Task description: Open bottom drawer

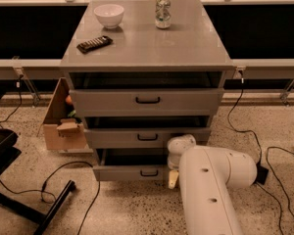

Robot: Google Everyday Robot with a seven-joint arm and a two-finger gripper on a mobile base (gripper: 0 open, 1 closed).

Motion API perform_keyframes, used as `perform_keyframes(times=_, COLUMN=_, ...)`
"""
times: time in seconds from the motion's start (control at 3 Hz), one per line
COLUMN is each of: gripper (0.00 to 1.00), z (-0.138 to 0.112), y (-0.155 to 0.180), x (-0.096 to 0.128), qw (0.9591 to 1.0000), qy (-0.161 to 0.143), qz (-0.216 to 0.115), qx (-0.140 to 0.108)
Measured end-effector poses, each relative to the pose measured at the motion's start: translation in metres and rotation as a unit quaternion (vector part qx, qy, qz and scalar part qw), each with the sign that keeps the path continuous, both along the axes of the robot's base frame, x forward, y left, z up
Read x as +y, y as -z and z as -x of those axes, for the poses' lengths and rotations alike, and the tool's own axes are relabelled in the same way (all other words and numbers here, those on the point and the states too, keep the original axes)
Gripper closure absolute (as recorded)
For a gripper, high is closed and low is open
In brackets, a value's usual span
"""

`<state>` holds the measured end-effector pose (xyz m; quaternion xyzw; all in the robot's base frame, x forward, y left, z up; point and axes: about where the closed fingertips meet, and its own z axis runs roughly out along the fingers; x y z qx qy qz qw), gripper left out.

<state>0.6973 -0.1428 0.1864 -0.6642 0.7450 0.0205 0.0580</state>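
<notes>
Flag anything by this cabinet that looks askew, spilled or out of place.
Nothing is spilled or damaged. All three drawers stand partly open, the bottom drawer too, with the gripper at its right end. A cardboard box sits tilted left of the cabinet, and loose cables trail over the floor.

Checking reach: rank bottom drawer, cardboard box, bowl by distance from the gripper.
The gripper is low, right of centre.
1. bottom drawer, right beside it.
2. cardboard box, on the floor, left.
3. bowl, highest, back left.

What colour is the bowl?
The bowl is white, camera view; end effector by the bottom drawer.
</notes>
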Motion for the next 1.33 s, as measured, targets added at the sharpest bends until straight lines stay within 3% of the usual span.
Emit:
perform_keyframes(times=0.33, gripper=0.22, z=0.032, y=0.009, x=-0.001, qw=0.9998, qy=-0.002, qz=0.015, qx=0.013)
perform_keyframes(times=0.67, gripper=0.53, z=0.049, y=-0.023, x=-0.006, qw=0.9982, qy=-0.004, qz=0.057, qx=-0.019)
perform_keyframes(times=1.0, gripper=0.76, z=0.078, y=-0.050, x=-0.015, qw=0.9958, qy=-0.006, qz=0.087, qx=-0.026)
perform_keyframes(times=1.33, gripper=0.98, z=0.153, y=-0.045, x=-0.034, qw=0.9948, qy=0.029, qz=0.097, qx=0.012)
